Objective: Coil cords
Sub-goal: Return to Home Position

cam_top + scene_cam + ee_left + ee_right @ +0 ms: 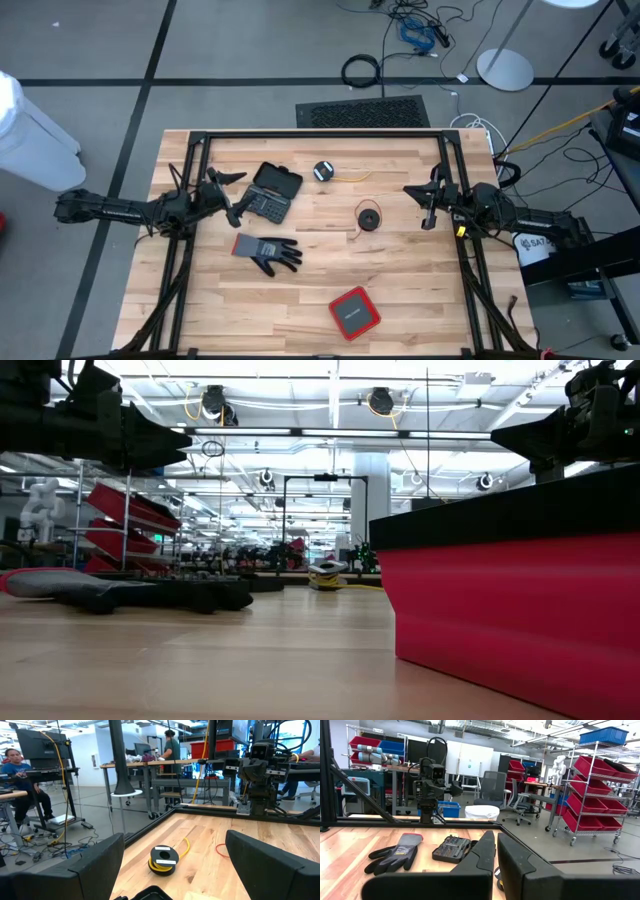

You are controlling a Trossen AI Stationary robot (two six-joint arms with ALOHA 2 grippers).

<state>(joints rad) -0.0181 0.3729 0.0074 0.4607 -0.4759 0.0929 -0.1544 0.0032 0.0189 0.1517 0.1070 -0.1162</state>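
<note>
Yellow wire (323, 171) is wound on its small black spool with a short yellow tail loose on the wood. It sits near the middle of the surface (420, 300) edge that faces the black floor mat (362, 112). Red wire (369, 216) is on its own black spool with a thin red loop trailing beside it. It lies about mid-surface, a bit toward my right side, apart from the yellow one. My left fingers (230, 195) are in from the left edge, raised off the wood, spread wide, holding nothing. In the left wrist view the yellow spool shows between them, well ahead. My right fingers (490, 852) are in from the right edge, also raised, closed to a thin slit, nothing in them. Open black bit case (274, 192) lies just beside my left fingers, grey glove (266, 250) near it on the side away from the mat. Red box (354, 312) sits by the edge opposite the mat and fills the right of the low view. A seated person (20, 775) shows in the room beyond.
</note>
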